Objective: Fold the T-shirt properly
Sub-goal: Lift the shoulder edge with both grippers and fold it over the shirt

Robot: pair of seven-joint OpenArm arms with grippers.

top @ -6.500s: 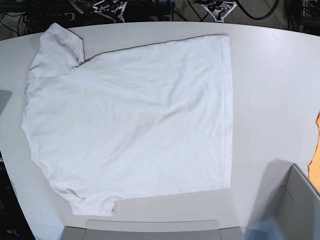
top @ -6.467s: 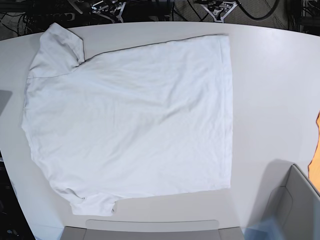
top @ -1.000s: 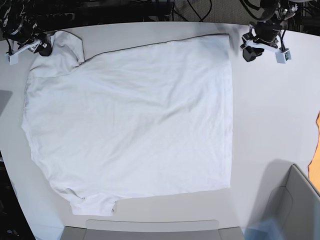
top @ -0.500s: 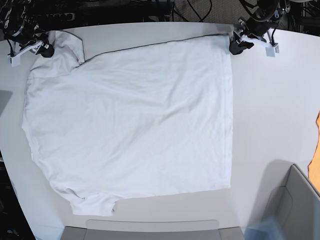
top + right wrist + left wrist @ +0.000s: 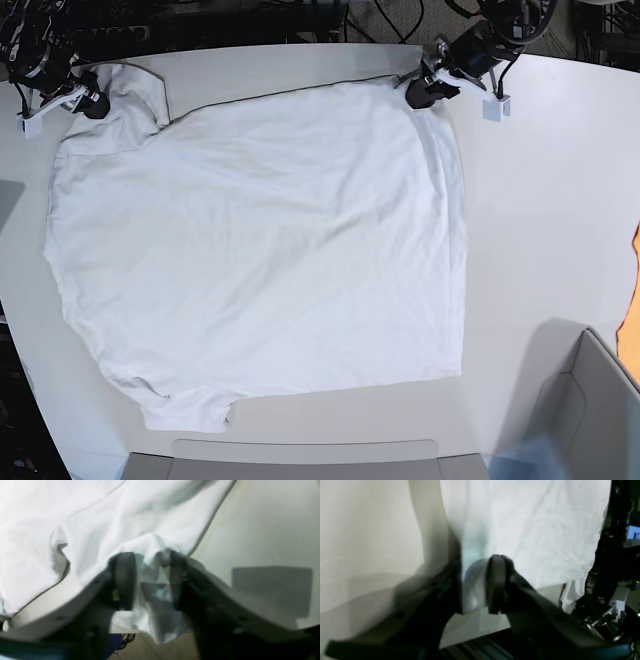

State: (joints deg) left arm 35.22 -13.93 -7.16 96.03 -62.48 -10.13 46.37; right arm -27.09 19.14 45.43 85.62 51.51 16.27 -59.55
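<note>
T-shirt (image 5: 260, 240) flat on table (image 5: 540, 200) (far corners between the jaws), left end effector (image 5: 475, 587) and right end effector (image 5: 150, 580) each closing on cloth.

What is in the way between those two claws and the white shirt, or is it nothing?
Nothing visible. Both wrist views show T-shirt fabric already between the jaws: the left gripper at a far hem corner, the right gripper at the far sleeve.

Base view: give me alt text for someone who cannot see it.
A white T-shirt lies spread flat on a white table, with both grippers at its far edge. The left gripper is on the far hem corner, the right gripper on the far sleeve.
</note>
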